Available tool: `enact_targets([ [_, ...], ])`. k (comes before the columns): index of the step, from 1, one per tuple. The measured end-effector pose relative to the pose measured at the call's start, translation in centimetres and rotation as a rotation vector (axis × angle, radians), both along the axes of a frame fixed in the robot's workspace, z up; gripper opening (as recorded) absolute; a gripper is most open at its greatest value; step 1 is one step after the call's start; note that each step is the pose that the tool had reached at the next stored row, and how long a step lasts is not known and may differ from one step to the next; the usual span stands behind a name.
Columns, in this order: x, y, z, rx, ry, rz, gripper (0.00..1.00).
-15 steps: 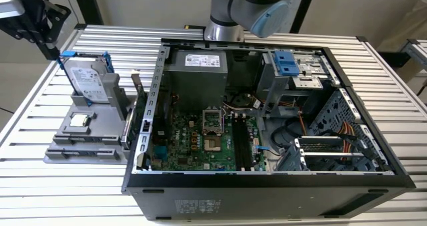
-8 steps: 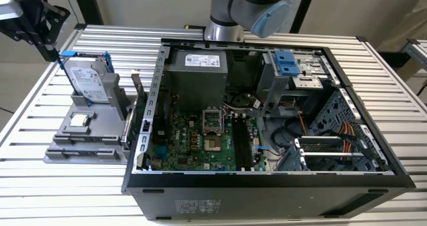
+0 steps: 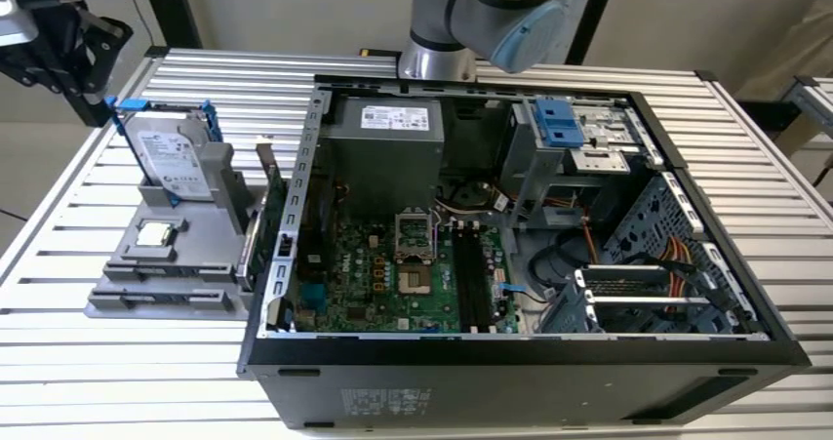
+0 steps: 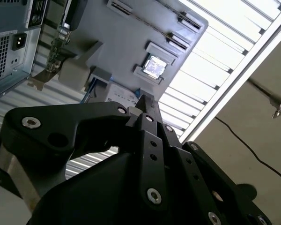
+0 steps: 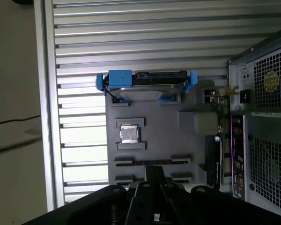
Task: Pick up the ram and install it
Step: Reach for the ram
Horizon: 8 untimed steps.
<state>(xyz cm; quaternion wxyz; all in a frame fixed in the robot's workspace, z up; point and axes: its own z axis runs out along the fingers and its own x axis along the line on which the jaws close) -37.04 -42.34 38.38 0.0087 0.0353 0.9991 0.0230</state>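
Slatted metal table [image 3: 131,381], pale wall behind.

Nearest: open case [image 3: 521,357] lying on its side, board [image 3: 377,264] exposed. The long black slots [image 3: 471,274] beside the processor socket look bare, with no stick seated. Install not done, by my reading.

On the exterior view's left, just beside the case: grey holder [image 3: 156,299]. The chip [image 3: 156,233] sits in its square pocket. Behind that the drive [image 3: 176,162] stands upright in its blue frame.

Ram [image 3: 250,253]: I take it to be the thin dark sticks standing on edge in the paired grey slots at the holder's near end, in front of the chip. Seen edge-on, so not certain. It is parked and untouched.

Farther back: gripper [image 4: 143,105]. In the exterior view it hangs above the far corner of the table on that view's left, beyond the drive and well apart from the ram. In the second wrist view the fingers look drawn together at the tips with nothing between them. Both wrist views look down over the holder.

Farthest: arm [image 3: 495,11], rising behind the case.

Progress: pick-up not yet made. Grasp, carry and seating are all left to do.
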Motion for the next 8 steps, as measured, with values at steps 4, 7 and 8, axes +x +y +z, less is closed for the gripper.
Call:
enact_targets([
  [4, 0.0, -0.32, -0.03, 0.0, -0.0001, 0.0, 0.0],
  [7, 0.0, -0.55, -0.03, 0.0, 0.0001, 0.0, 0.0],
  [8, 0.0, -0.62, -0.04, -0.0001, 0.0, 0.0, 0.0],
])
